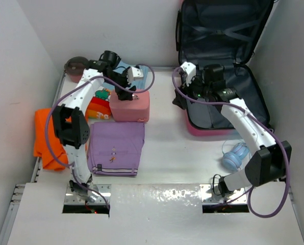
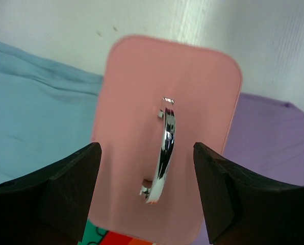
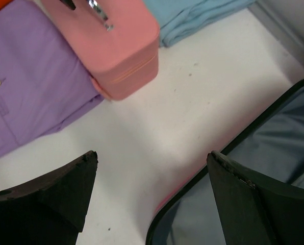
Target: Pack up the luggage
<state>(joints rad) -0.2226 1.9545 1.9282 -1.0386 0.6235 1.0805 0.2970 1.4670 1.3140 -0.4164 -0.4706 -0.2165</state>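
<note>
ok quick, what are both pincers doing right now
left pincer: open, empty, straddling the handle of the small pink case
right pincer: open, empty, over the luggage edge

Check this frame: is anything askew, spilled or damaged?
Nothing looks spilled or damaged. One small oddity: the orange cloth seems to hang over the left edge of the table. The luggage is open, as packing needs.

White table (image 1: 167, 153), open luggage (image 1: 218, 30), purple shirt (image 1: 116, 148), orange garment (image 1: 42, 138), blue headphones (image 1: 235, 156)
</note>
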